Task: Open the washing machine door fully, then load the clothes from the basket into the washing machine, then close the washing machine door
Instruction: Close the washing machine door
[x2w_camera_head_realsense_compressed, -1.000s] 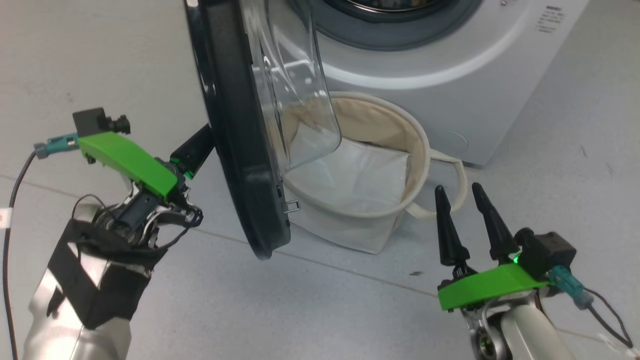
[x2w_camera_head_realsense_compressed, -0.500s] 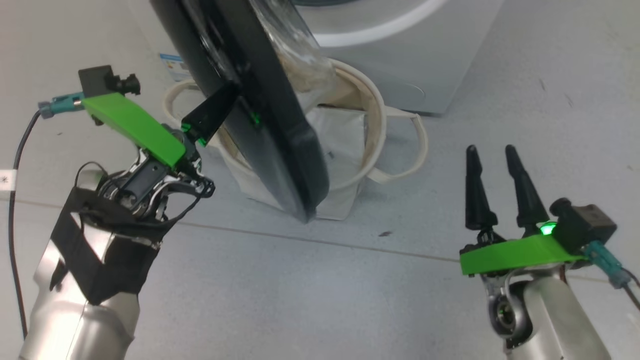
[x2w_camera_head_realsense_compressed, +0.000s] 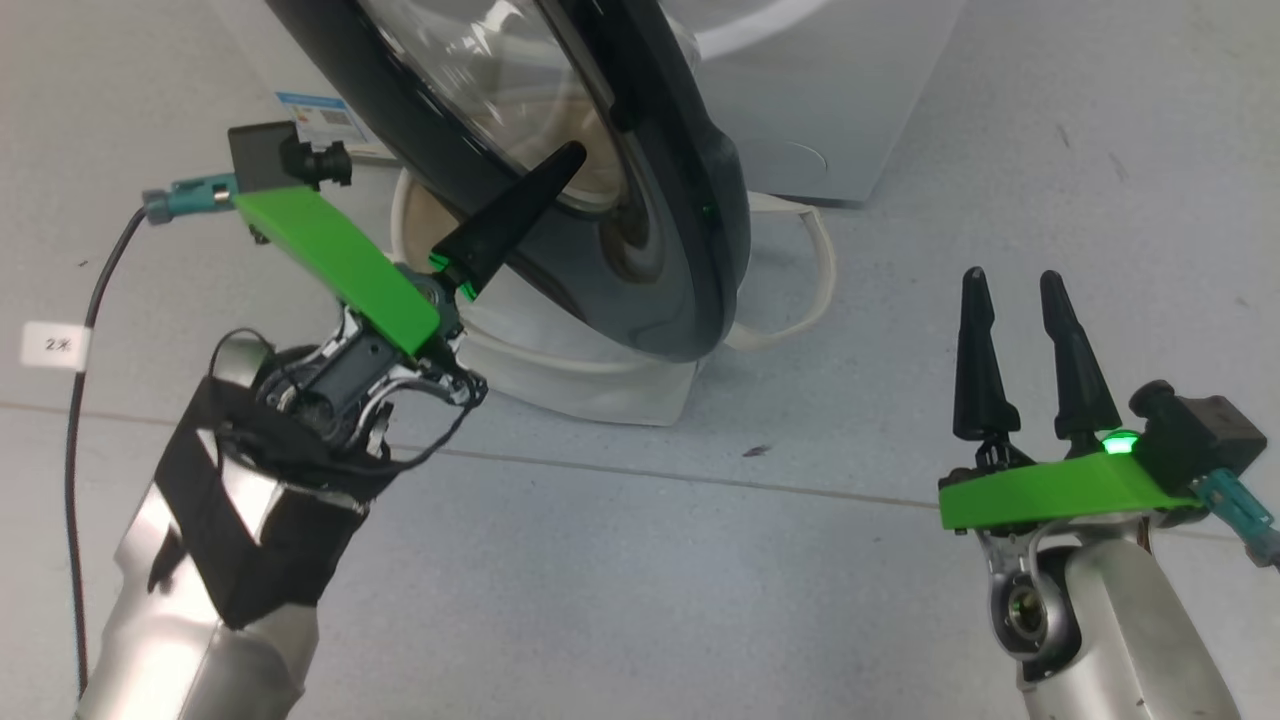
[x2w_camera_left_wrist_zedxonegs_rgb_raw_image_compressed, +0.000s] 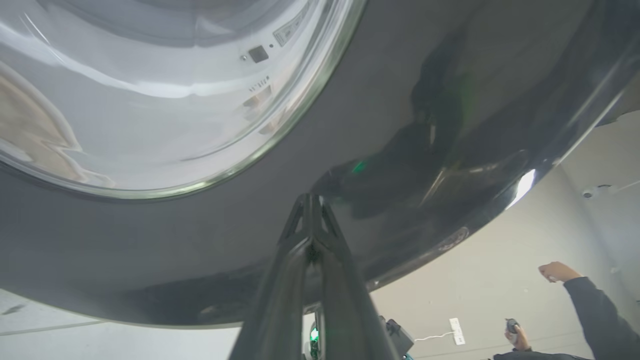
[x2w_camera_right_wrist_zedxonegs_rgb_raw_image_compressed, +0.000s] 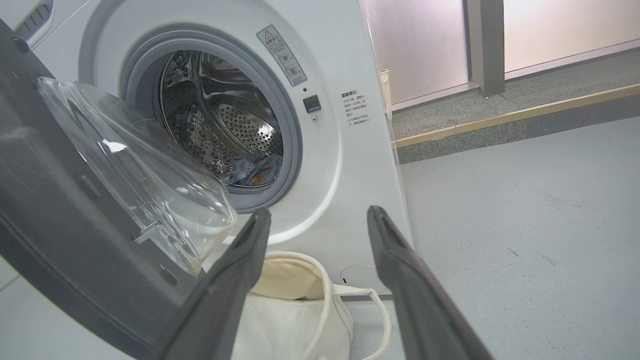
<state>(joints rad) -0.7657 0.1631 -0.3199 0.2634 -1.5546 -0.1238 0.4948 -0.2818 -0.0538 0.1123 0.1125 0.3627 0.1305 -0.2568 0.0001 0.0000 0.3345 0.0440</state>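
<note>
While the left arm is reaching up from the lower left of the head view, its forearm wrapped in black tape, the left gripper (x2w_camera_head_realsense_compressed: 562, 162) is keeping its two dark fingers pressed tightly together with nothing between them. Their shared tip is touching the outer face of the washing machine door (x2w_camera_head_realsense_compressed: 660, 250). In the left wrist view that tip is meeting the glossy black rim just below the edge of the glass bowl (x2w_camera_left_wrist_zedxonegs_rgb_raw_image_compressed: 150, 100). The right arm is rising from the lower right, and the right gripper (x2w_camera_head_realsense_compressed: 1012, 285) is pointing up that view with its fingers spread wide and gripping nothing. It is hovering over the grey floor (x2w_camera_head_realsense_compressed: 640, 560), well apart from the door.

The door is standing partly open, swinging across in front of the basket (x2w_camera_head_realsense_compressed: 590, 385) and hiding most of it from the head camera. The basket is sitting on the floor just before the washing machine (x2w_camera_head_realsense_compressed: 820, 120), under the door's lower edge, with one looped handle (x2w_camera_head_realsense_compressed: 810, 290) sticking out to the right. In the right wrist view a flat white sheet (x2w_camera_right_wrist_zedxonegs_rgb_raw_image_compressed: 280, 325) is lying inside it.

Beyond the basket, the steel drum (x2w_camera_right_wrist_zedxonegs_rgb_raw_image_compressed: 220, 110) is showing through the open mouth, and the clothes (x2w_camera_right_wrist_zedxonegs_rgb_raw_image_compressed: 252, 170), blue cloth with orange marks, are lying at its bottom. A blue label (x2w_camera_head_realsense_compressed: 315, 115) is showing at the machine's lower corner, left of the door. Farther off, past the door's rim in the left wrist view, a person's dark-sleeved arm (x2w_camera_left_wrist_zedxonegs_rgb_raw_image_compressed: 592, 310) is lifting a closed hand.
</note>
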